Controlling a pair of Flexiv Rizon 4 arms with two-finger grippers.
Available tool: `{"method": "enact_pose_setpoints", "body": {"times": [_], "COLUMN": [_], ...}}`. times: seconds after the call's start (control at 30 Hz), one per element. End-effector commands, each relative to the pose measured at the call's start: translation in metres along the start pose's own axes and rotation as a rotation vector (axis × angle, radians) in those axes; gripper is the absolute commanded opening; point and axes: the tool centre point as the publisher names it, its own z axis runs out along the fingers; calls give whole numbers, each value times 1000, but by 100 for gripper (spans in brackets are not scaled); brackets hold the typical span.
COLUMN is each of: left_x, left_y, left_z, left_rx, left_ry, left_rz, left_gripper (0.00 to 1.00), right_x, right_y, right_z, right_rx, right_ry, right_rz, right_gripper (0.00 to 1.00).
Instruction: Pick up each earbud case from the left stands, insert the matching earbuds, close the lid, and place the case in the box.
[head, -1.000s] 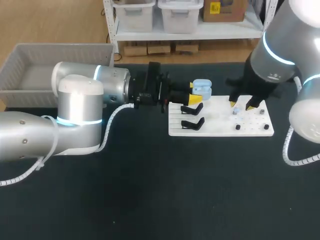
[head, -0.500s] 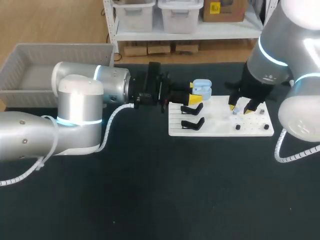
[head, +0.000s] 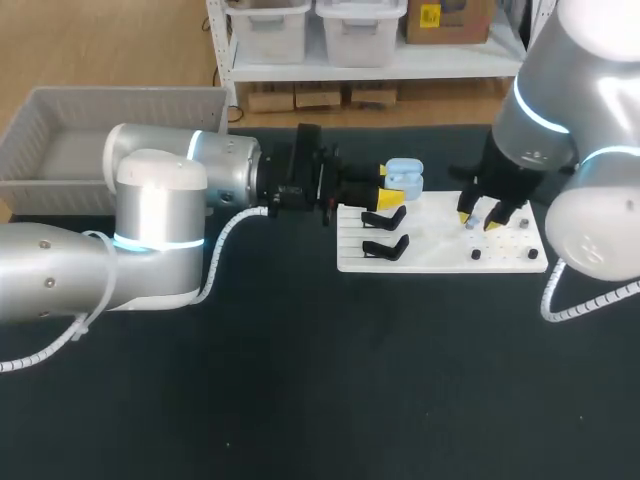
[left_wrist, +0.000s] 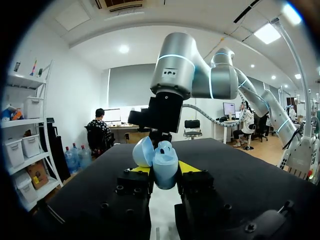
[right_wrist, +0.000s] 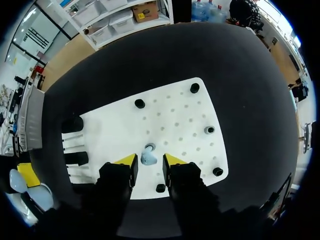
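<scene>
While left gripper clamps case — earbud untouched within right gripper.

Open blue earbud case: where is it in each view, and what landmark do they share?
Head view: open blue earbud case in the jaws of the left gripper, at the white board's far left corner.
Left wrist view: between its own jaws, lid open, white board below.
Right wrist view: off the board's edge, by the left gripper's yellow tip.
Shared landmark: the white board.
</scene>
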Motion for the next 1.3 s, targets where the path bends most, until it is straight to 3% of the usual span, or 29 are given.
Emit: {"method": "enact_pose_setpoints", "body": {"times": [0.03, 0.7, 0.8, 0.87, 1.1, 1.3], "left_x": [0, 0, 0, 0, 0, 0], "left_y": [-1, -1, -1, -1, -1, -1], "left_z": [0, 0, 0, 0, 0, 0], "left_rx": [-4, -4, -4, -4, -4, -4], "left_ry": [-1, -1, -1, -1, -1, -1], "left_rz": [2, 2, 2, 2, 2, 2], "left_gripper": [0, 0, 0, 0, 0, 0], "right_x": [-3, -3, -2, -2, -1, 1], "right_y": [1, 0, 0, 0, -1, 2], "right_z": [2, 4, 5, 5, 0, -26], "right_rx": [0, 10, 11, 12, 10, -16], "right_ry": [3, 11, 11, 11, 6, -11], "right_rz": [2, 19, 20, 21, 23, 22], "right_gripper": [30, 24, 15, 0, 0, 0]}}
